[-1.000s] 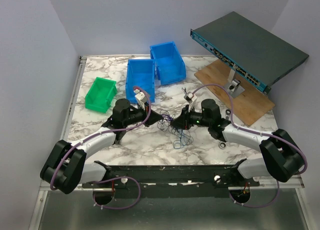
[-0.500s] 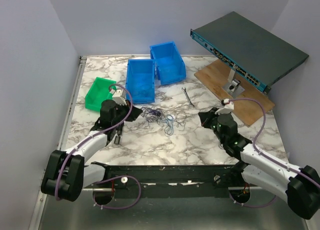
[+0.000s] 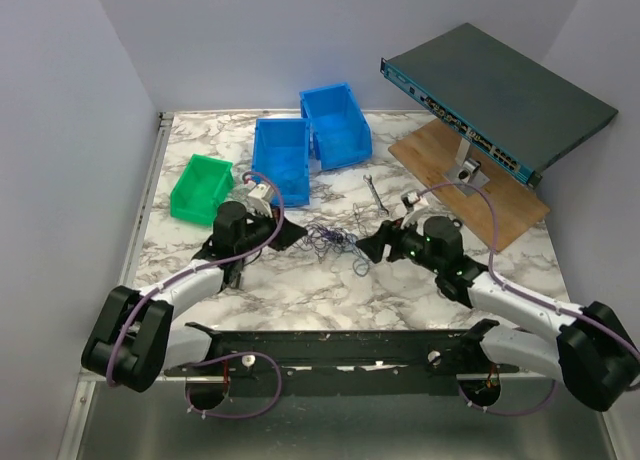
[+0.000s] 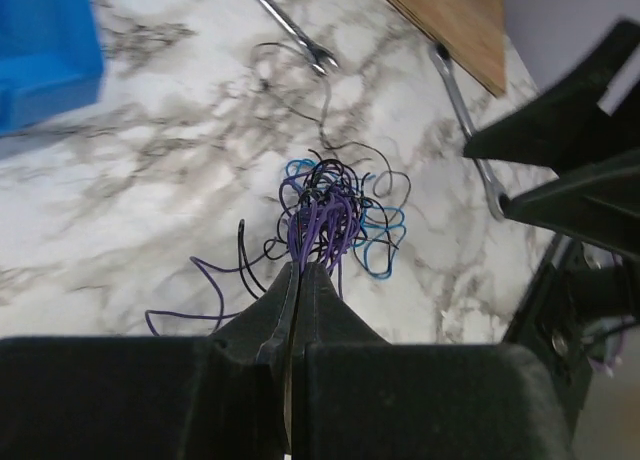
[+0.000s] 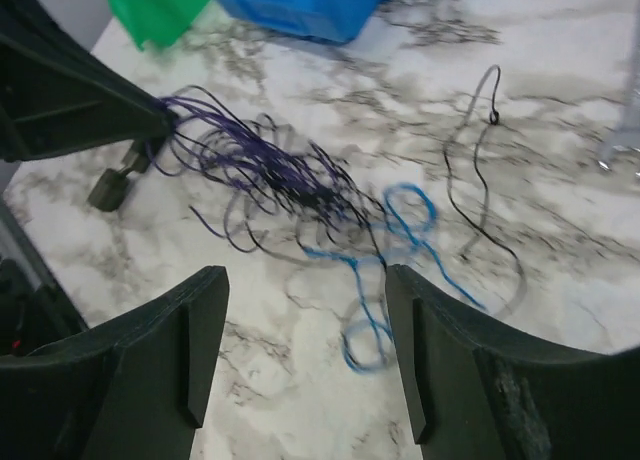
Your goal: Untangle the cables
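Left gripper (image 4: 300, 272): jaws clenched on purple strands of the cables (image 4: 335, 205), holding the bundle up above the worktop (image 4: 150, 180). Right gripper (image 5: 305, 280): jaws spread, empty, facing the blue loops, probably to pull 1 free.

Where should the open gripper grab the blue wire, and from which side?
Probably the blue wire, at the loop lying free outside the tangle, away from the left gripper pinching the purple strands. The open right gripper should come from its own side.
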